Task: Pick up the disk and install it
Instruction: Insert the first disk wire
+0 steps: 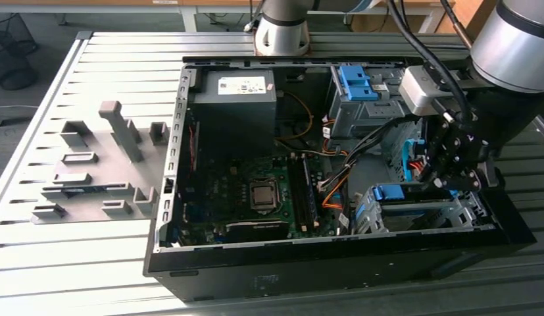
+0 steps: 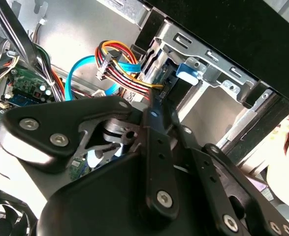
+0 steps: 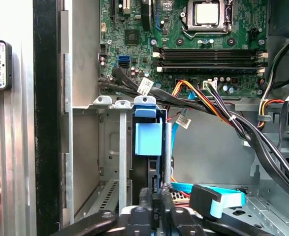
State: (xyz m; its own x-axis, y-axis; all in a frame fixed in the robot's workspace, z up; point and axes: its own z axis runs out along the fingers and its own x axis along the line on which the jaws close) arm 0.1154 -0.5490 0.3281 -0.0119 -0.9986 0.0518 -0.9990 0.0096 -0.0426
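Gripper (image 1: 449, 176) low inside case, just above lower drive cage (image 1: 429, 217). Jaw state: nearly closed, cannot tell if gripping anything. Disk (image 3: 148, 139) on edge in cage slot directly ahead of jaws, looks partly seated. Risk: cable bundle (image 3: 218, 110) beside jaws snags, disk jams crooked.

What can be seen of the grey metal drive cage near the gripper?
The drive cage looks like bent grey sheet metal with slots and small tabs along its edge. It stands in a corner of the open black computer case, at the exterior view's right. A blue plastic part sits in one slot. The gripper hangs just over it, and coloured cables run beside it.
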